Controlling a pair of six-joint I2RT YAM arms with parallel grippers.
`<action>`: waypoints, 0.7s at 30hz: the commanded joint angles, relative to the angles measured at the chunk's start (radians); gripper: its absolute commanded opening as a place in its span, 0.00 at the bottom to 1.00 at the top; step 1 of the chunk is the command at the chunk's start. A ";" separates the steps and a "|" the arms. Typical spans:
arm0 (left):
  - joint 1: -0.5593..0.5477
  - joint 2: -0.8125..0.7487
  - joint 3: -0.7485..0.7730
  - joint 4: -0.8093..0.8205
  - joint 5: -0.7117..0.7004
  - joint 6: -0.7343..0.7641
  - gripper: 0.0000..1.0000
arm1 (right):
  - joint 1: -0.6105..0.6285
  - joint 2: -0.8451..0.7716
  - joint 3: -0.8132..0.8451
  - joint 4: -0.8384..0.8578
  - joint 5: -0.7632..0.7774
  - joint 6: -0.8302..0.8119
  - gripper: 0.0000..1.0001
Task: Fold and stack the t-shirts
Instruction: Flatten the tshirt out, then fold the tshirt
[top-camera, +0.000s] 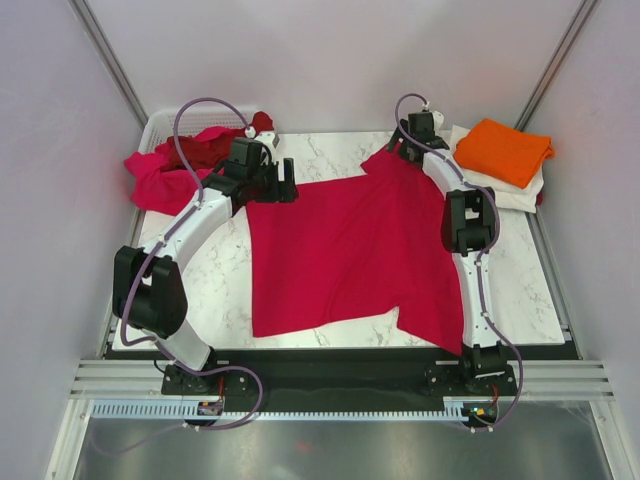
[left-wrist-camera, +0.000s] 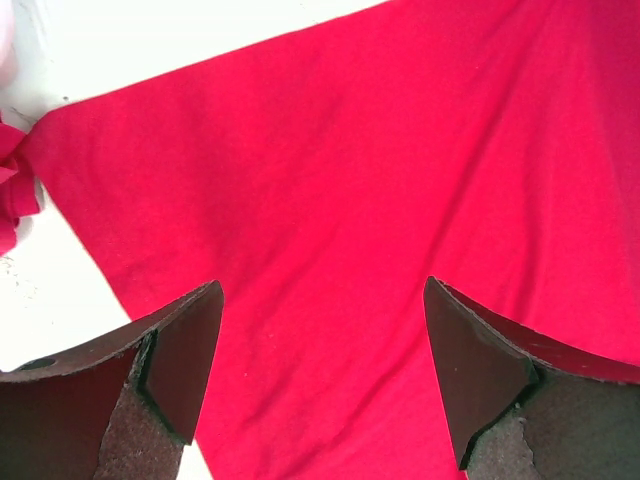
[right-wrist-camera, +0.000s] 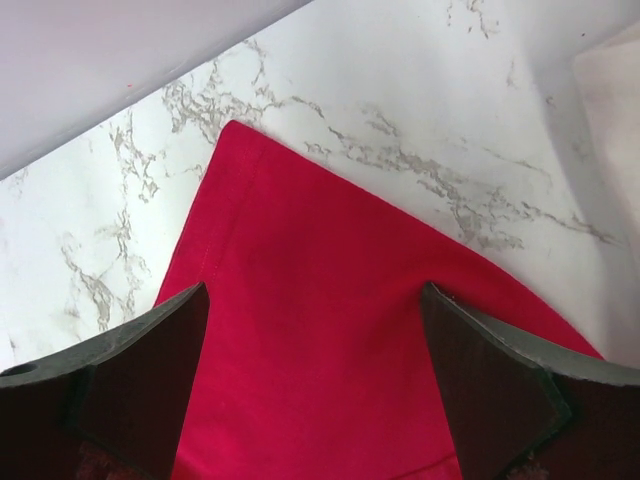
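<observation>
We see the crimson t-shirt (top-camera: 345, 245) spread flat across the middle of the tabletop (top-camera: 205, 275). The left tool (left-wrist-camera: 320, 370) is wide open over its far left corner, gripping nothing. The right tool (right-wrist-camera: 320, 380) is wide open over the far right sleeve, also empty. The orange t-shirt (top-camera: 503, 150) lies folded on the cream-white t-shirt (top-camera: 522, 192) at far right.

Bright, even light, soft shadows; the table (left-wrist-camera: 150, 30) glares white in the left wrist view.
</observation>
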 joint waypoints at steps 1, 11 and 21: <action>-0.004 0.004 0.006 0.028 -0.042 0.059 0.89 | -0.011 0.040 0.030 -0.059 -0.088 0.024 0.95; -0.079 -0.259 -0.144 -0.030 -0.127 -0.069 0.90 | -0.013 -0.374 -0.239 0.021 -0.352 -0.005 0.98; -0.315 -0.631 -0.704 -0.113 -0.051 -0.493 0.90 | -0.008 -1.044 -0.981 0.082 -0.343 0.063 0.98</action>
